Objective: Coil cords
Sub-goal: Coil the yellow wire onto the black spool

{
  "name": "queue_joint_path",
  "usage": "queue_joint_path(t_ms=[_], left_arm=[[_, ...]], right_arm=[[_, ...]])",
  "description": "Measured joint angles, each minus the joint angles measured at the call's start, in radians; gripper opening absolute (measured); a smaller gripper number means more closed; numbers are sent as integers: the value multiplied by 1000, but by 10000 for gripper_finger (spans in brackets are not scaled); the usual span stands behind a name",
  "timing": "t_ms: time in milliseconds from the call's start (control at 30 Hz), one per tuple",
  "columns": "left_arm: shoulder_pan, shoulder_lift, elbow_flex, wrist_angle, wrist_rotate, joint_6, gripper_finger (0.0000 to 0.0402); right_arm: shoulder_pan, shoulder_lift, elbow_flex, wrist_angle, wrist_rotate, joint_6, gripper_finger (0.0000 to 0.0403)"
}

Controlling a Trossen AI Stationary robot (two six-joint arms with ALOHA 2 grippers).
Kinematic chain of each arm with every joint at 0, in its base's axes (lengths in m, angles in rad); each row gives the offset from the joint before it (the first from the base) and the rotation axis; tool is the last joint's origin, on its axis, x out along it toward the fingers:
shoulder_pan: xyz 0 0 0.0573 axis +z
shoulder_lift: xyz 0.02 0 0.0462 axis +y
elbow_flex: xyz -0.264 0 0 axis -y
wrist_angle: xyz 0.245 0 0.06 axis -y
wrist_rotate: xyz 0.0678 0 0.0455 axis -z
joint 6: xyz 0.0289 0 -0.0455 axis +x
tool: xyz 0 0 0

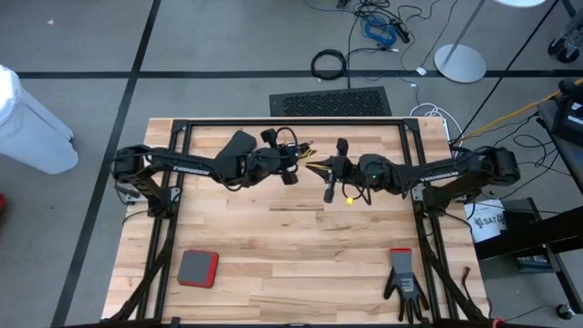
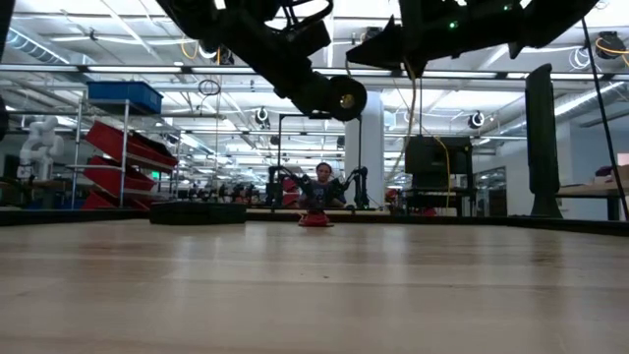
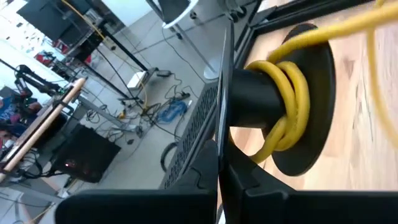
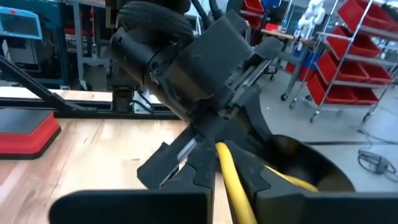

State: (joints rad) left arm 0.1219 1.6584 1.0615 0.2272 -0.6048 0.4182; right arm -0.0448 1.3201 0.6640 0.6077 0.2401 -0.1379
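High view: both arms meet above the far middle of the tabletop [image 1: 291, 237]. The left pincer [image 1: 290, 173] and right pincer [image 1: 330, 169] hold the yellow cord [image 1: 349, 199] between them.

Low view: both arms hang well above the tabletop.

Left wrist view: the left pincer's fingers [image 3: 217, 155] are clamped on the black reel [image 3: 273, 99], wound with yellow cord.

Right wrist view: the right pincer [image 4: 233, 180] is pinched on the yellow cord.

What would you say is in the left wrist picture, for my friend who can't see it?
A yellow cord is wrapped in a few loops around the hub of a round black reel, seen very close between the left gripper's dark fingers. Behind it are the wooden table and a grey floor with loose cables.
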Motion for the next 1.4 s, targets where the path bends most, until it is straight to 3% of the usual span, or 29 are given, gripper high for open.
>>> queue_joint_path(t_ms=[300,700,1033,1400], left_arm=[[16,5,0,81,1,-77,0],[53,5,0,111,55,-283,0],[57,5,0,100,14,-263,0],[63,5,0,148,-34,-254,0]], right_arm=[[0,63,1,58,39,-69,13],[29,74,1,54,212,-288,13],[49,74,1,29,245,-275,13],[118,74,1,-41,576,-169,13]])
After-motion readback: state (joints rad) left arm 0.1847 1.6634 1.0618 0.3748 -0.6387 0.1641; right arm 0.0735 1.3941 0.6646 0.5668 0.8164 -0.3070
